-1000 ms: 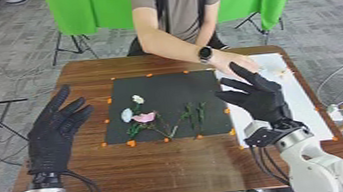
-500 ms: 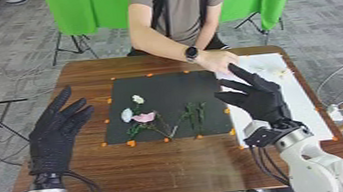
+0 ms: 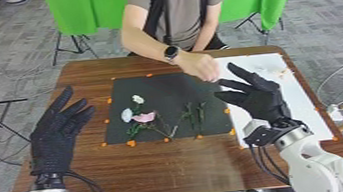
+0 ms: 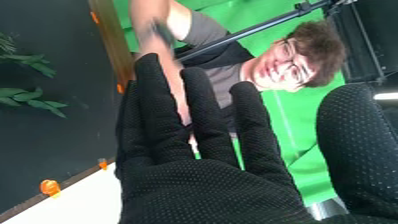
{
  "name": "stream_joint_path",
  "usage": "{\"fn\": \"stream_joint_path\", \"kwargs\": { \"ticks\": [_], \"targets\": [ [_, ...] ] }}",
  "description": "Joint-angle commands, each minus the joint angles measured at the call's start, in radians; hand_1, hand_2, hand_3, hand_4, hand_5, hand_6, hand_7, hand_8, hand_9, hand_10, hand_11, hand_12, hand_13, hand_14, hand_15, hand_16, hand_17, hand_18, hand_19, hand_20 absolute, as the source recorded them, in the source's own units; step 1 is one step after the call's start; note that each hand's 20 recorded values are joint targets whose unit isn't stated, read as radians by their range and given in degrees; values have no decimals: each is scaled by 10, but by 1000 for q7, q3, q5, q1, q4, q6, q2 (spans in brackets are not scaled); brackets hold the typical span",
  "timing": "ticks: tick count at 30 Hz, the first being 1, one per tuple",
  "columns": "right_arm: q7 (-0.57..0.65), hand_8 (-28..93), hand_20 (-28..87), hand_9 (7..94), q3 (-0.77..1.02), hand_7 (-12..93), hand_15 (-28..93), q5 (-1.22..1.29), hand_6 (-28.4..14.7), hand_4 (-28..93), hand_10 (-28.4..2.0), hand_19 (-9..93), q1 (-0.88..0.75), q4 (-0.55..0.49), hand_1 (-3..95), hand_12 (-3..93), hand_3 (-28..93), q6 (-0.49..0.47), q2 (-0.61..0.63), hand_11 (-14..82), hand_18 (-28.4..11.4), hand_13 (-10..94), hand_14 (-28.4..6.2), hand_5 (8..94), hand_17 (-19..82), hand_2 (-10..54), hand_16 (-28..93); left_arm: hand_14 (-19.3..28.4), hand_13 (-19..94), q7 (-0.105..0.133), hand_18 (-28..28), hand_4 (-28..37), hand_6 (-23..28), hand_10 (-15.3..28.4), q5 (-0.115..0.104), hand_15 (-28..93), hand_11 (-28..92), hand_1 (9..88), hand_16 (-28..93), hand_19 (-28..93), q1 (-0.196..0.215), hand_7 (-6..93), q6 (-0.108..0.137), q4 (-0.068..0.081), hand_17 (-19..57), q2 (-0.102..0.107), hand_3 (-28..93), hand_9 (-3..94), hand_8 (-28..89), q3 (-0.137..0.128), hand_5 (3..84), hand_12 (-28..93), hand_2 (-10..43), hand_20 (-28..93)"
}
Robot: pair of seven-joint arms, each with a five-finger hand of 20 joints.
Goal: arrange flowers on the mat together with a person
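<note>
Flowers (image 3: 143,117) were noted on the dark mat (image 3: 169,88), between the robot's hands, nearer the left hand (image 3: 52,137); green sprigs (image 3: 190,115) were found nearer the right hand (image 3: 263,102). Both hands were held open, fingers extended, nothing gripped. The mat's edge was bordered by a white sheet (image 3: 304,110), partly covered by the right hand, and by tabletop (image 3: 91,136) beside the left. The person's hand (image 3: 199,67) had been moved from over the sheet to the mat's far edge, beyond the right hand.

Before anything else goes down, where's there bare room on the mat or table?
The mat has bare room beyond the green sprigs, between the farthest flower and the person's hand. So does the table, between the mat and its near edge. It's crowded around the pink flower.
</note>
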Motion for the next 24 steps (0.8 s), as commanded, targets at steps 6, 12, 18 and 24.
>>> {"fn": "stream_joint_path", "kwargs": {
  "ticks": [6, 12, 18, 24],
  "targets": [
    [1, -121, 134, 438, -3, 104, 237, -13, -16, -283, -167, 457, -9, -7, 131, 99, 844, 8, -3, 92, -183, 406, -211, 347, 58, 141, 146, 269, 290, 0, 252, -270, 77, 204, -8, 478, 236, 227, -104, 667, 7, 119, 10, 4, -46, 3, 790, 358, -104, 7, 351, 97, 71, 8],
    [1, -121, 133, 438, -6, 103, 237, -15, -16, -283, -167, 459, 0, -2, 134, 98, 844, 12, 0, 92, -183, 406, -211, 348, 58, 139, 144, 270, 290, 3, 252, -270, 78, 203, -11, 477, 238, 228, -104, 667, 5, 119, 15, 6, -47, 5, 788, 358, -103, 9, 352, 97, 72, 6],
    [8, -121, 132, 438, 0, 104, 239, -16, -15, -283, -167, 459, -5, -4, 136, 99, 845, 9, -4, 93, -183, 406, -211, 348, 58, 138, 143, 269, 290, 2, 252, -269, 78, 205, -13, 478, 238, 227, -104, 667, 6, 120, 17, 6, -47, 5, 788, 358, -103, 12, 353, 96, 72, 4],
    [8, -121, 131, 439, 2, 105, 238, -18, -15, -283, -167, 460, -2, -3, 137, 99, 846, 11, -1, 94, -182, 406, -210, 349, 58, 137, 143, 269, 291, 1, 252, -269, 79, 205, -13, 479, 239, 228, -103, 667, 6, 120, 20, 5, -47, 6, 789, 359, -103, 11, 353, 96, 71, 2]
  ]
}}
